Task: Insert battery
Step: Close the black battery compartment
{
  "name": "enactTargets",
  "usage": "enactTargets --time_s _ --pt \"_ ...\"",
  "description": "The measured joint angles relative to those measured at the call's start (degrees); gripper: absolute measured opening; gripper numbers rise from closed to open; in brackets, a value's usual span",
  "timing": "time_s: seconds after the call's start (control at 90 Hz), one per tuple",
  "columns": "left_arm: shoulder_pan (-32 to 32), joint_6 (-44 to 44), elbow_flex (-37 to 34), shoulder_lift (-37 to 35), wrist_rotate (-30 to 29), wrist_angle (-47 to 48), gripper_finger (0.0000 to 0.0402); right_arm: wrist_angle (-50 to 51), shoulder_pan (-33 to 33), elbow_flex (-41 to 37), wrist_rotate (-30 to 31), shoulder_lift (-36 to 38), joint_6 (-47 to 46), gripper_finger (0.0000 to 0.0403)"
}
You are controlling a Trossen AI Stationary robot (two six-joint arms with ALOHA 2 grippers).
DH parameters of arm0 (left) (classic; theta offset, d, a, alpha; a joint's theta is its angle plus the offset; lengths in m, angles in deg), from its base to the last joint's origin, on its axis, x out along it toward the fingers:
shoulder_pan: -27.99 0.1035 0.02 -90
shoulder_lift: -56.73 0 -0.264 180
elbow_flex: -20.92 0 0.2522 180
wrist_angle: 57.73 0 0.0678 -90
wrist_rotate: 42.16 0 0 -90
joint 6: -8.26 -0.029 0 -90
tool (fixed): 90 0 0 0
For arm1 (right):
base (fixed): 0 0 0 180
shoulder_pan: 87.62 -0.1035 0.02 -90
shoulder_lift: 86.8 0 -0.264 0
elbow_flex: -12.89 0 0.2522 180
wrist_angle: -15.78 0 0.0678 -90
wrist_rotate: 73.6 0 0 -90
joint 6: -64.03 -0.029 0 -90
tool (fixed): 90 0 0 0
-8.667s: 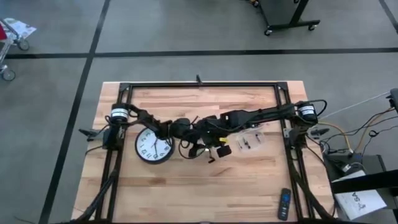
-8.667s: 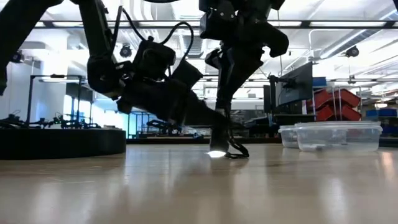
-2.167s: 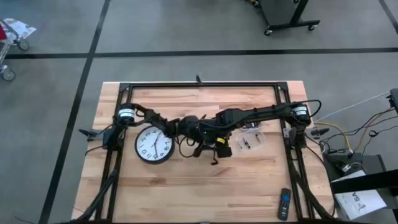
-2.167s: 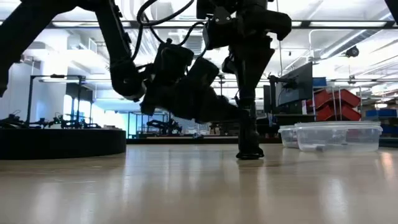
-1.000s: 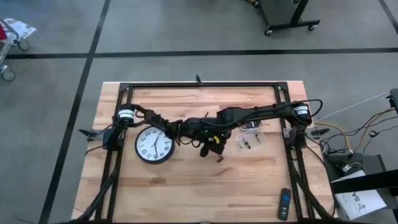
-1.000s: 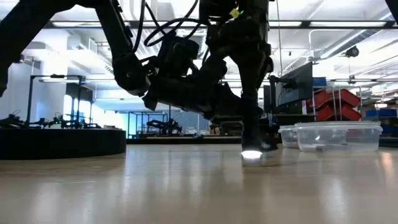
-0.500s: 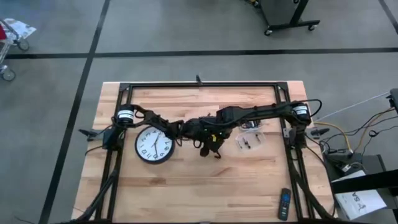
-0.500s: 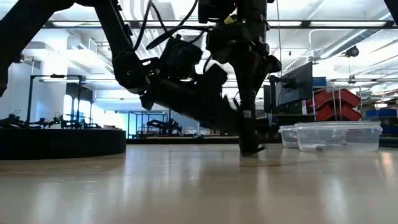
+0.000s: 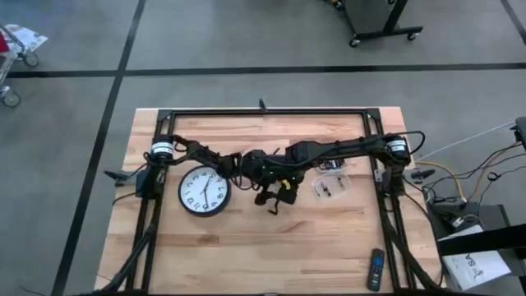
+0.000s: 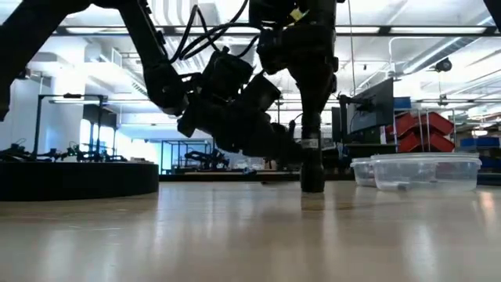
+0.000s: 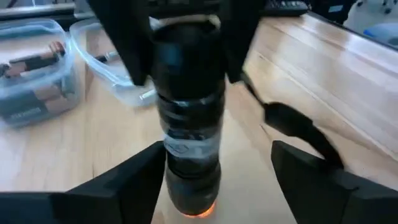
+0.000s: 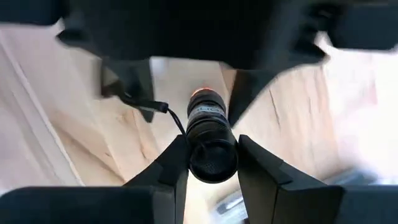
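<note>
Black flashlight (image 11: 189,149): standing upright mid-table, lit end down; we are pinching its top in the right gripper (image 12: 208,152).
Left gripper (image 11: 214,186): spread wide, straddling the barrel, holding nothing.
Battery: none visible outside the plastic tub (image 9: 330,187).
Risk: we are judging a tip-over likely if the pinch loosens.

one clock (image 9: 204,192), one flashlight (image 11: 188,149), one remote (image 9: 375,270), two clear containers (image 10: 427,172).

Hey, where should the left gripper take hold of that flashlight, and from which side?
Mid-barrel, from the side. The flashlight stands upright, lit end on the table, with the right gripper clamping its upper end. The left gripper already straddles the bare barrel, open, so closing there looks best.
</note>
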Motion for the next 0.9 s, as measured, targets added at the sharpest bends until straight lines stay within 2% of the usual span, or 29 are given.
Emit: enactTargets --time_s 0.144,0.311,0.422,0.489,0.589,0.789,0.9 --pt "0.2 0.0 0.1 0.0 -0.4 -1.6 0.0222 -1.0 0.0 0.0 0.2 0.0 8.3 0.0087" --pt "0.3 -0.4 0.1 -0.1 -2.1 -2.0 0.0156 -1.7 -0.2 -0.1 0.4 0.7 17.6 0.0087" --pt "0.4 -1.7 0.0 -0.1 0.9 -1.8 0.0115 -2.8 -0.6 -0.2 0.9 1.1 22.9 0.0087" --pt "0.4 -1.8 0.0 -0.1 2.9 -1.6 0.0106 -3.1 -0.7 -0.2 1.0 1.1 25.3 0.0087" --pt "0.4 -1.9 0.0 -0.1 3.4 -1.5 0.0114 -3.4 -0.8 -0.2 0.9 1.1 28.2 0.0087" --pt "0.4 -1.9 0.2 1.0 5.8 -3.3 0.0185 -5.5 -0.8 -0.2 1.7 1.1 34.7 0.0087" --pt "0.3 -1.7 0.4 1.8 5.9 -4.0 0.0207 -6.2 -0.7 -0.2 2.2 1.1 37.5 0.0087"
